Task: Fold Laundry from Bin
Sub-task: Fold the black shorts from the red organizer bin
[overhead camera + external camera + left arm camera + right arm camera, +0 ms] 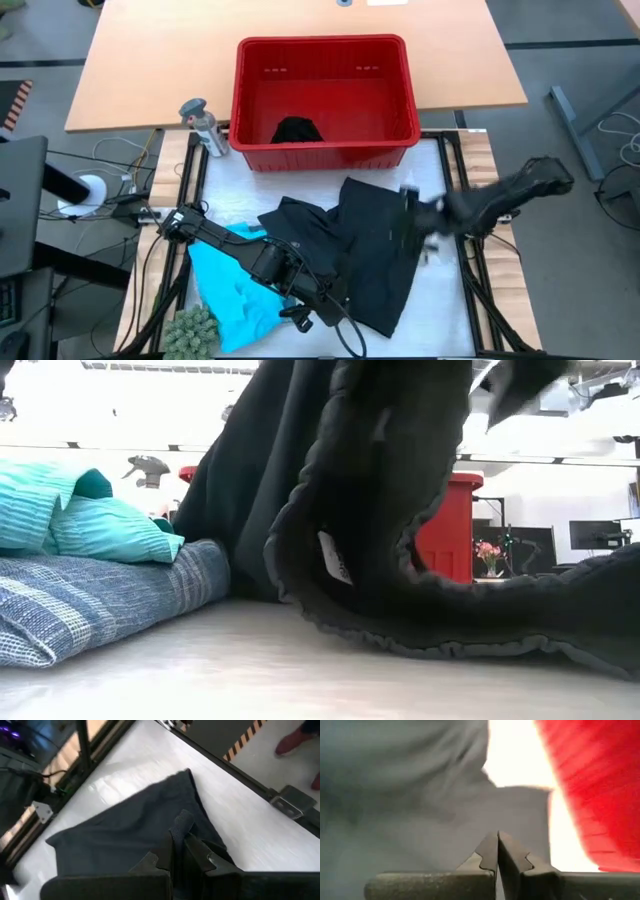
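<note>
A small grey spray bottle stands at the back left corner of the white work surface; nearer, possibly a green knobbly plant.

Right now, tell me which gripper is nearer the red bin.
Right. The right gripper is above the black garment just in front of the red bin. The left gripper pinches the same garment's near edge, farther from the bin.

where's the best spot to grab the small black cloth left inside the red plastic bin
Pinch the top of the bunched small black cloth, coming straight down from above. It lies in a heap on the floor of the red plastic bin, near its front wall, so the tall sides probably block any sideways approach.
</note>
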`<act>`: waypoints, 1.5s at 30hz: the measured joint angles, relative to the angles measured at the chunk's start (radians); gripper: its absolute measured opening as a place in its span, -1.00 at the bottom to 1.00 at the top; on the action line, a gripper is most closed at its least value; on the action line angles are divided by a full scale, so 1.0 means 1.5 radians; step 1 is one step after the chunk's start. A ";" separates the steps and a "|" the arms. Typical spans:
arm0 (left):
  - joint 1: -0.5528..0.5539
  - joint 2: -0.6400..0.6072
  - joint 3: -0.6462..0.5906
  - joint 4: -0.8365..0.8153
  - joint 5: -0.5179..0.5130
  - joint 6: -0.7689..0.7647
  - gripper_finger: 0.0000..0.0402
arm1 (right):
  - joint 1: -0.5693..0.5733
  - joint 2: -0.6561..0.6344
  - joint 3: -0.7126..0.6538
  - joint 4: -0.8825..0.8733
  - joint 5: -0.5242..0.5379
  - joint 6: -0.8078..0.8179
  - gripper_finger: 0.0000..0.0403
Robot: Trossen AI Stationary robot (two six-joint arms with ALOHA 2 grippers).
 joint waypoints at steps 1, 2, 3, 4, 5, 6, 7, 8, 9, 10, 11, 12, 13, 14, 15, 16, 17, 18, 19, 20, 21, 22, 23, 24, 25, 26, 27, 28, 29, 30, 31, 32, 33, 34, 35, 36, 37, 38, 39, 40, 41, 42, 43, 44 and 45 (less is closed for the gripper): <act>0.000 0.000 0.000 0.006 -0.002 0.001 -1.00 | -0.036 -0.018 0.000 0.018 0.006 0.000 -0.83; 0.000 0.000 0.000 0.008 -0.002 0.004 -1.00 | -0.077 -0.031 0.000 0.044 0.006 -0.002 -0.83; 0.000 0.000 0.000 0.007 -0.002 0.009 -1.00 | -0.119 -0.038 0.000 0.075 0.006 -0.008 -0.84; 0.000 0.000 0.000 0.007 -0.004 0.015 -1.00 | -0.162 -0.040 0.001 0.108 0.001 -0.019 -0.84; 0.000 0.000 0.000 0.008 -0.006 0.023 -1.00 | -0.205 -0.038 0.001 0.145 -0.019 -0.036 -0.84; 0.000 0.000 0.000 0.011 -0.008 0.034 -1.00 | -0.245 -0.031 0.001 0.190 -0.054 -0.055 -0.84; 0.000 0.000 0.000 0.016 -0.008 0.049 -1.00 | -0.282 -0.020 0.001 0.235 -0.104 -0.072 -0.83; 0.000 0.000 0.000 0.021 -0.009 0.066 -1.00 | -0.318 -0.004 0.001 0.276 -0.163 -0.078 -0.82; 0.000 0.000 0.000 0.025 -0.010 0.082 -1.00 | -0.345 0.016 0.001 0.313 -0.221 -0.079 -0.80; 0.000 0.000 0.000 0.027 -0.010 0.095 -1.00 | -0.366 0.038 0.001 0.341 -0.275 -0.077 -0.78; 0.000 0.000 0.000 0.031 -0.010 0.106 -1.00 | -0.383 0.062 0.001 0.365 -0.327 -0.074 -0.74; 0.000 0.000 0.000 0.037 -0.010 0.116 -1.00 | -0.395 0.088 0.004 0.375 -0.365 -0.071 -0.71; 0.001 0.000 0.000 0.038 -0.010 0.124 -1.00 | -0.403 0.117 0.011 0.377 -0.407 -0.068 -0.66; 0.002 0.000 0.000 0.036 -0.010 0.130 -1.00 | -0.408 0.145 0.021 0.379 -0.451 -0.068 -0.61; 0.002 0.000 0.000 0.036 -0.010 0.134 -1.00 | -0.410 0.174 0.034 0.382 -0.495 -0.077 -0.56; 0.004 0.000 0.000 0.036 -0.010 0.135 -1.00 | -0.410 0.204 0.049 0.382 -0.542 -0.083 -0.50; 0.005 0.000 0.000 0.036 -0.010 0.135 -1.00 | -0.409 0.234 0.065 0.382 -0.584 -0.086 -0.45; 0.006 0.000 0.000 0.036 -0.009 0.135 -1.00 | -0.406 0.263 0.084 0.382 -0.627 -0.094 -0.39; 0.007 0.000 0.000 0.036 -0.009 0.135 -1.00 | -0.403 0.292 0.104 0.379 -0.662 -0.100 -0.34; 0.008 0.000 0.000 0.036 -0.010 0.135 -1.00 | -0.402 0.320 0.126 0.372 -0.690 -0.109 -0.28; 0.009 0.000 0.000 0.036 -0.009 0.135 -1.00 | -0.401 0.343 0.147 0.361 -0.713 -0.117 -0.24; 0.009 0.000 0.000 0.036 -0.010 0.135 -1.00 | -0.401 0.365 0.168 0.344 -0.729 -0.127 -0.20; 0.010 0.000 0.000 0.036 -0.010 0.136 -1.00 | -0.401 0.386 0.190 0.326 -0.746 -0.136 -0.17; 0.010 0.000 0.000 0.036 -0.010 0.137 -1.00 | -0.401 0.403 0.207 0.304 -0.760 -0.145 -0.15; 0.010 0.000 -0.001 0.036 -0.010 0.137 -1.00 | -0.401 0.416 0.223 0.273 -0.772 -0.157 -0.14; 0.010 0.000 -0.001 0.036 -0.010 0.136 -1.00 | -0.400 0.426 0.235 0.237 -0.782 -0.174 -0.14; 0.010 0.000 -0.001 0.036 -0.010 0.134 -1.00 | -0.397 0.432 0.243 0.204 -0.786 -0.197 -0.14; 0.010 0.000 -0.001 0.035 -0.010 0.128 -1.00 | -0.394 0.434 0.250 0.172 -0.786 -0.219 -0.15; 0.010 0.000 -0.001 0.034 -0.010 0.123 -1.00 | -0.390 0.429 0.253 0.140 -0.784 -0.242 -0.17; 0.010 0.000 -0.001 0.033 -0.010 0.120 -1.00 | -0.389 0.419 0.254 0.104 -0.780 -0.264 -0.19; 0.010 0.000 -0.001 0.032 -0.009 0.119 -1.00 | -0.388 0.406 0.254 0.070 -0.773 -0.279 -0.21; 0.010 0.000 -0.001 0.031 -0.007 0.120 -1.00 | -0.388 0.388 0.255 0.033 -0.768 -0.293 -0.23; 0.010 0.000 -0.001 0.031 -0.002 0.124 -1.00 | -0.391 0.368 0.255 -0.006 -0.759 -0.303 -0.25; 0.010 0.000 -0.001 0.030 0.002 0.130 -1.00 | -0.394 0.347 0.255 -0.043 -0.749 -0.306 -0.27; 0.010 0.000 -0.001 0.030 0.006 0.138 -1.00 | -0.397 0.321 0.255 -0.077 -0.735 -0.306 -0.29; 0.012 0.000 -0.002 0.030 0.009 0.143 -1.00 | -0.398 0.295 0.254 -0.105 -0.722 -0.306 -0.30; 0.014 0.000 -0.010 0.035 0.011 0.144 -1.00 | -0.396 0.267 0.252 -0.123 -0.696 -0.304 -0.31; 0.016 0.000 -0.020 0.039 0.013 0.144 -1.00 | -0.389 0.237 0.247 -0.135 -0.669 -0.291 -0.32; 0.018 0.000 -0.029 0.035 0.014 0.142 -1.00 | -0.378 0.206 0.239 -0.140 -0.644 -0.276 -0.33; 0.020 0.000 -0.041 0.026 0.014 0.140 -1.00 | -0.363 0.174 0.231 -0.140 -0.625 -0.259 -0.34; 0.022 0.000 -0.057 0.025 0.013 0.140 -1.00 | -0.345 0.144 0.222 -0.136 -0.616 -0.239 -0.34; 0.025 0.001 -0.073 0.031 0.012 0.140 -1.00 | -0.326 0.114 0.210 -0.128 -0.604 -0.214 -0.34; 0.028 0.001 -0.084 0.038 0.009 0.141 -1.00 | -0.305 0.085 0.196 -0.117 -0.582 -0.182 -0.34; 0.029 0.001 -0.093 0.040 0.009 0.143 -1.00 | -0.279 0.054 0.180 -0.106 -0.556 -0.147 -0.34; 0.032 0.001 -0.101 0.039 0.007 0.147 -1.00 | -0.252 0.026 0.166 -0.098 -0.520 -0.111 -0.34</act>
